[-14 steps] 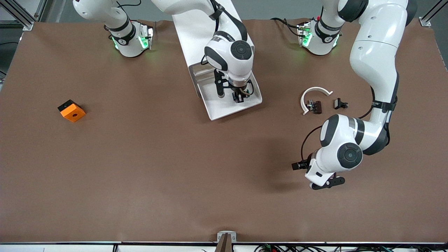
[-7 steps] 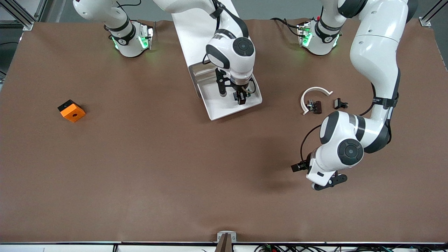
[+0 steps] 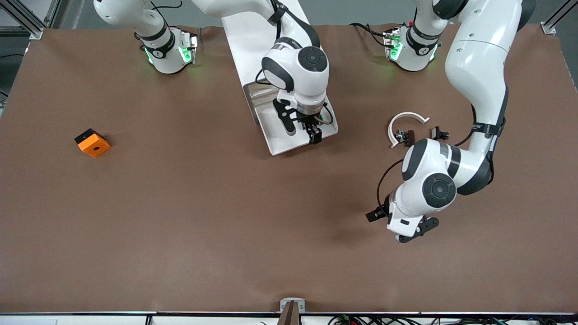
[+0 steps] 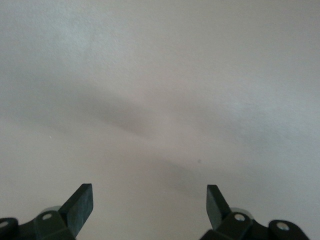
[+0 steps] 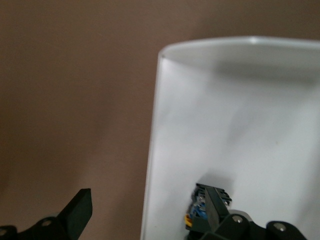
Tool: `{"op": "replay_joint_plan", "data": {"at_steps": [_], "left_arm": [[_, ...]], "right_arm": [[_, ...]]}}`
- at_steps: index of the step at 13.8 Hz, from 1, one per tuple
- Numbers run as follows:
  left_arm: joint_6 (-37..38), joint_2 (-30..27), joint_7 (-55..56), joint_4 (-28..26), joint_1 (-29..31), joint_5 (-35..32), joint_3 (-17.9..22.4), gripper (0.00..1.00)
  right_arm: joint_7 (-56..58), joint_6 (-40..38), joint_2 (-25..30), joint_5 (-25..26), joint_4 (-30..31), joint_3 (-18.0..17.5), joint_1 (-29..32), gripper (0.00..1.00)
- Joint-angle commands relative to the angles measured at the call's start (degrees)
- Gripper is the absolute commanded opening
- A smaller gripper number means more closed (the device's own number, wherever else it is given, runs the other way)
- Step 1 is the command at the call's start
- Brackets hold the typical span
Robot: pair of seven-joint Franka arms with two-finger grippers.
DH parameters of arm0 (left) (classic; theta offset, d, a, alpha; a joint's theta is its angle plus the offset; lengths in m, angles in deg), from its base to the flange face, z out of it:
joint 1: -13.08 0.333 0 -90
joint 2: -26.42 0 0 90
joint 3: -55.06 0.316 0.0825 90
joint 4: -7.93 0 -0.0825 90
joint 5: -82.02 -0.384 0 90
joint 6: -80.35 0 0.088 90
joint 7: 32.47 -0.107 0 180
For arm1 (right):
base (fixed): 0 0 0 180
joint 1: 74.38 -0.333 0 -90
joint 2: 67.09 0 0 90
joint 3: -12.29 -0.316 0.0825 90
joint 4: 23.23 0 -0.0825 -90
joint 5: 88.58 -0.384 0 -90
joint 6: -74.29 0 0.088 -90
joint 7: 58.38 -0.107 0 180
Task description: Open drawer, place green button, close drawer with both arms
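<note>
The right gripper (image 3: pixel 313 132) hangs over the pulled-out drawer (image 3: pixel 284 143) with jaws apart, the button (image 5: pixel 204 211) lying free inside it, while the left gripper (image 3: pixel 408 234), jaws also apart, waits over bare table nearer the camera than the drawer.

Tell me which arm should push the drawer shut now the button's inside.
Right, probably: the right gripper hangs open over the pulled-out white drawer, beside the dark blocky button. The left gripper is open over bare table.
</note>
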Motion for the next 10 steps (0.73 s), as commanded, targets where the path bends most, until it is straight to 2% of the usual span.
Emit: {"op": "replay_joint_plan", "data": {"at_steps": [1,7,10], "left_arm": [[-0.1,-1.5,1.7,-1.1,-0.9,-0.9,-0.1,1.00],[0.6,-1.5,1.9,-1.3,-1.1,-0.9,-3.8,1.00],[0.6,-1.5,2.0,-1.5,-4.3,-1.1,-4.0,1.00]], "right_arm": [[9.1,-5.0,1.6,0.2,-4.0,-0.8,4.0,1.00],[34.9,-14.2,7.2,-0.4,-4.0,-0.8,13.4,1.00],[49.9,-19.5,9.7,-0.4,-3.9,-0.6,20.2,1.00]]}}
